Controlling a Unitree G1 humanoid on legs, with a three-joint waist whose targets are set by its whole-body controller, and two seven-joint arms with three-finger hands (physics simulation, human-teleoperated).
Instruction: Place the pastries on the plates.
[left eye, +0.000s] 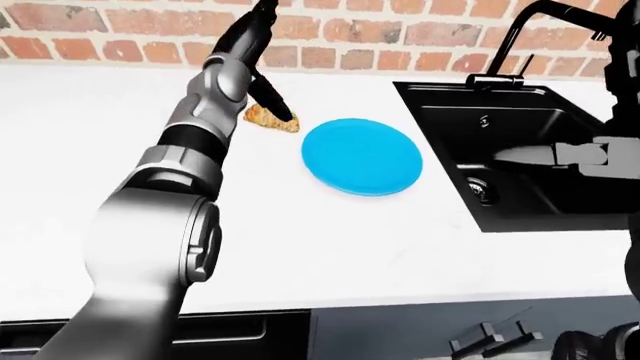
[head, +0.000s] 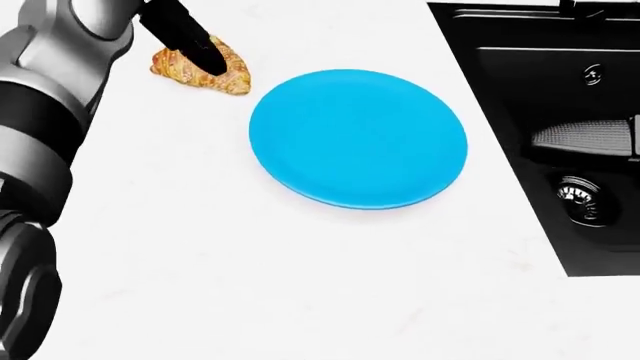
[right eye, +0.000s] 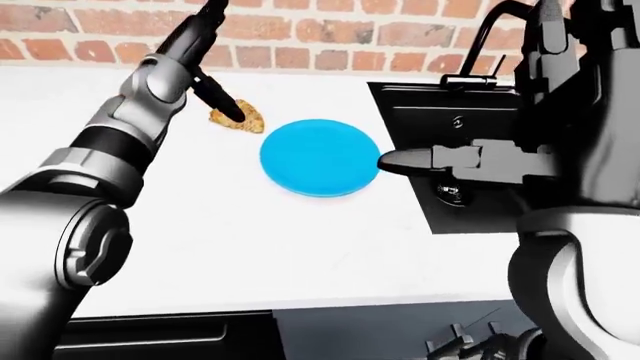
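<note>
The golden-brown flaky croissant (head: 205, 66) is lying on the white stone table (head: 250, 285), just beside the upper-left rim of the round, flat blue plate (head: 358, 137) but not on it, so the placing is not yet done. The plate is sitting bare, between the pastry and the black recessed sink (left eye: 520, 150) at the right of the eye views.

The left hand (head: 185, 34) is reaching down from the top left of the head view, one dark finger lying across the croissant. This looks like an approach for a pick, coming from the side away from the plate so the pastry can be carried a short way across. Whether the left fingers are touching the pastry yet, I cannot tell; both are showing in the eye views, spread wide apart.

The right hand (right eye: 400, 160) is hovering over the sink edge, well apart from the croissant, holding nothing, likely parked out of the way. Only one of its fingers (head: 580, 137) is showing plainly, pointing toward the plate, so its spread cannot be judged.
</note>
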